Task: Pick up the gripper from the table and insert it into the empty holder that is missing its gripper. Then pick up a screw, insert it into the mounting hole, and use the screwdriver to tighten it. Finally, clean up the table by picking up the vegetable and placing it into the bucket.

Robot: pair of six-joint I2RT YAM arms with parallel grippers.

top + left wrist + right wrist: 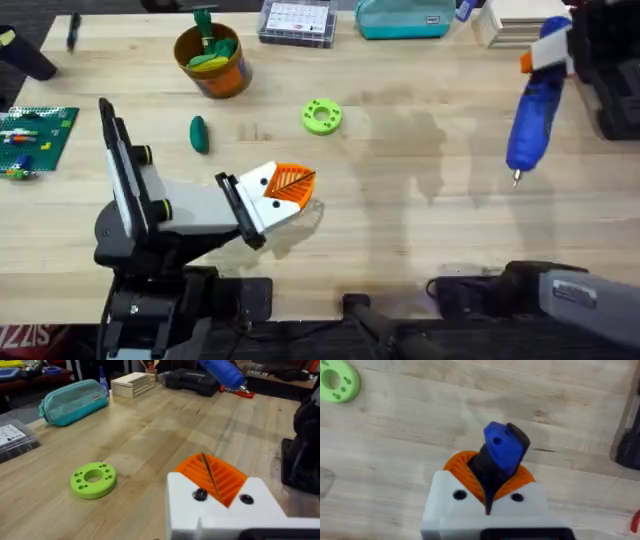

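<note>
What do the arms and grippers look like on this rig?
Left arm: black joints, grey-white link. Left gripper: white angular finger blocks with dark screw heads, orange ribbed pads. Right gripper: the same white blocks and orange pads.

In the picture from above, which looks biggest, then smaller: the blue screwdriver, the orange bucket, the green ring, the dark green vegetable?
1. screwdriver, though held up nearer the camera
2. bucket
3. green ring
4. vegetable
</note>
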